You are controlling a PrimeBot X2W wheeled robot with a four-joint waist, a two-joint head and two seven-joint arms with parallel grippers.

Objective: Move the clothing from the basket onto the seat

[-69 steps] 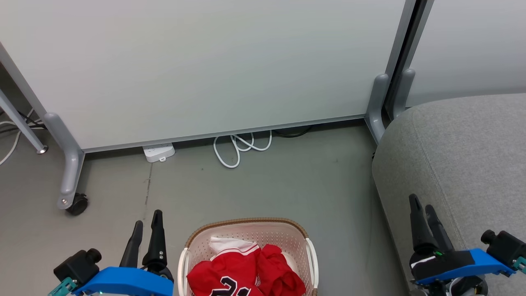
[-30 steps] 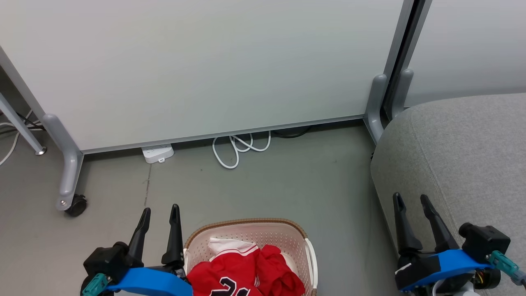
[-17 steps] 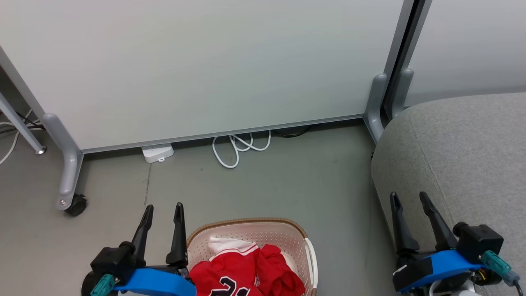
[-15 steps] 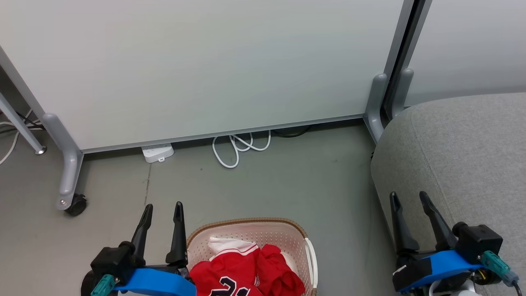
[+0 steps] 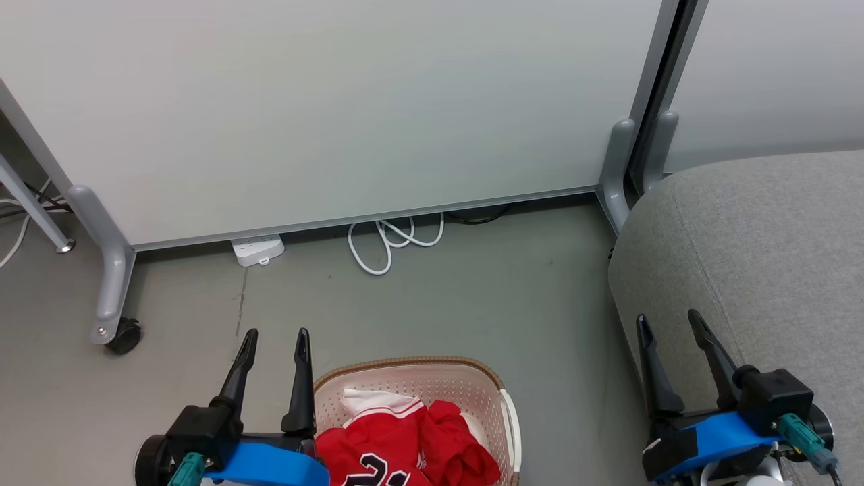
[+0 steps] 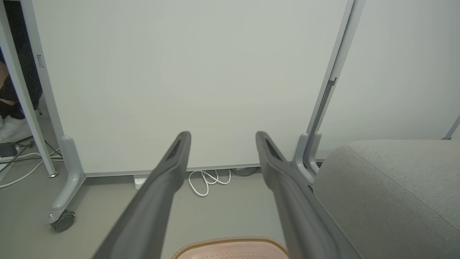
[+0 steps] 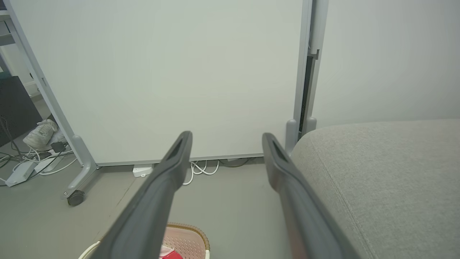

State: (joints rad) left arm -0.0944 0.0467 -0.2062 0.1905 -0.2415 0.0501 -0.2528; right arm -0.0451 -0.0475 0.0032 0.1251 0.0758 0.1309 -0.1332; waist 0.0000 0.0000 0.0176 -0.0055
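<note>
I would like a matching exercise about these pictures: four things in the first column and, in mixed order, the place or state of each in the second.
Column one
1. clothing
2. seat
3. white cable
4. left gripper

Column two
a. open, at the left side of the basket
b. looped at the foot of the white panel
c. grey, at the right of the head view
d. red, lying in the basket

Pairs: 1-d, 2-c, 3-b, 4-a

Office or lab space: wheeled partition panels [image 5: 337,101], floor power strip [image 5: 258,249], loose cables [image 5: 395,237].
</note>
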